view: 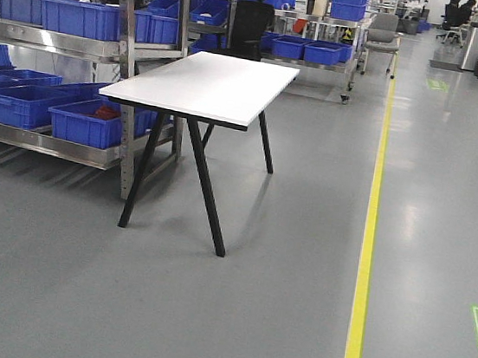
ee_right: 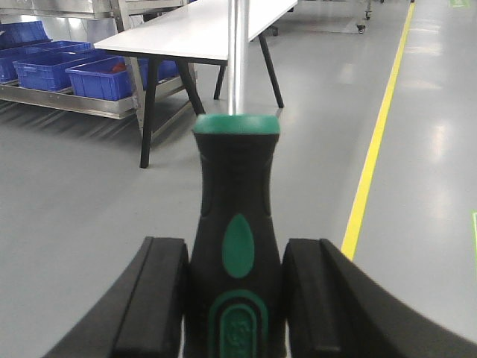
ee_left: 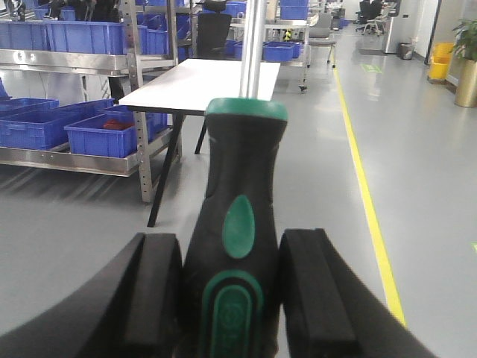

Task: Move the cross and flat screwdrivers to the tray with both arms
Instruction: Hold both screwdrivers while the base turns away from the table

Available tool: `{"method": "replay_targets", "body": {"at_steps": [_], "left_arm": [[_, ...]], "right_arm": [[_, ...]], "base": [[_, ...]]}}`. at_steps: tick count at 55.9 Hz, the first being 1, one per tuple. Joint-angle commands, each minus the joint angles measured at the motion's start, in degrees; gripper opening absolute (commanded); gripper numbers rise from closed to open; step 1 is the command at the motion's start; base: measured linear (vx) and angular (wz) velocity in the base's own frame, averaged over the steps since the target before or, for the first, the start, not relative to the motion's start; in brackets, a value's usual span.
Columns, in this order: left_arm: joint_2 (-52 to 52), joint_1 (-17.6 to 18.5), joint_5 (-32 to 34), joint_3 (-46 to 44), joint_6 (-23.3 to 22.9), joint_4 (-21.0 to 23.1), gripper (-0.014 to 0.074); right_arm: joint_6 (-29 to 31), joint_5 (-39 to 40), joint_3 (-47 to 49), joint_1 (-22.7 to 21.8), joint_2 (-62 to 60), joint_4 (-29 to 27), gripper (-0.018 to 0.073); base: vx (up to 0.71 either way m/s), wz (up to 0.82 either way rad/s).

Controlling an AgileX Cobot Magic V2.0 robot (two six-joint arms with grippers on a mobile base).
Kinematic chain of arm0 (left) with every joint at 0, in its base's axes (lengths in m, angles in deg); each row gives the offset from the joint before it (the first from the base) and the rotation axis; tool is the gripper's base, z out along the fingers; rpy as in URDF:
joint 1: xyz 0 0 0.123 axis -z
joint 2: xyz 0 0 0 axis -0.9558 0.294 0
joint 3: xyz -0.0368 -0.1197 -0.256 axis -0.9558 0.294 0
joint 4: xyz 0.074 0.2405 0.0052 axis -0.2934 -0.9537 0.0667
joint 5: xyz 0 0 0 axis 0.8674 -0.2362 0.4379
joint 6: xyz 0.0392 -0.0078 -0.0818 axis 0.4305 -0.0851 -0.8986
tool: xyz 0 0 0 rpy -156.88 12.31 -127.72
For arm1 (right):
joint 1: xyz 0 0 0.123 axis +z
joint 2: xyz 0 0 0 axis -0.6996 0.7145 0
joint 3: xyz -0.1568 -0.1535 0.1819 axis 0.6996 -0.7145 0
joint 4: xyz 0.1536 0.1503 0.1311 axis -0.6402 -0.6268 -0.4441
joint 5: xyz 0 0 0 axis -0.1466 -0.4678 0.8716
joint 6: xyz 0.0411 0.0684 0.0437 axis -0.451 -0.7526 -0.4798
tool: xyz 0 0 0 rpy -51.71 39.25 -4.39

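2 screwdrivers (ee_left: 242,164) (ee_right: 237,179): left tool (ee_left: 231,257) grips 1, right tool (ee_right: 235,257) grips 1.

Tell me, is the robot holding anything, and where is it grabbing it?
Yes. The left gripper clamps one screwdriver by its black-and-green handle, and the right gripper clamps a second screwdriver the same way, shafts pointing away.

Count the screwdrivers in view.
2: a black-and-green-handled, silver-shafted screwdriver in the jaws of the left gripper, a matching screwdriver in the right gripper. Blue plastic bins may hide more.
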Motion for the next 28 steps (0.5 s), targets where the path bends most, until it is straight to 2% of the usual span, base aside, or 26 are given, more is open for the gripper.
{"method": "replay_targets", "body": {"at_steps": [1,15,28], "left_arm": [[0.24,-0.16,5.73,-1.56,-0.18,0.76,-0.0003],[0.24,-0.16,5.73,-1.56,-0.18,0.76,-0.0003],[0.24,-0.16,5.73,-1.56,-0.18,0.76,-0.0003]], "right_arm": [[0.18,5.36,1.75,-0.14,0.18,-0.28,0.0],[0.18,5.36,1.75,-0.14,0.18,-0.28,0.0],[0.18,5.38,1.75,-0.14,0.18,-0.28,0.0]], "base": [[0.5,0.09],[0.51,0.23],[0.52,0.51]]}}
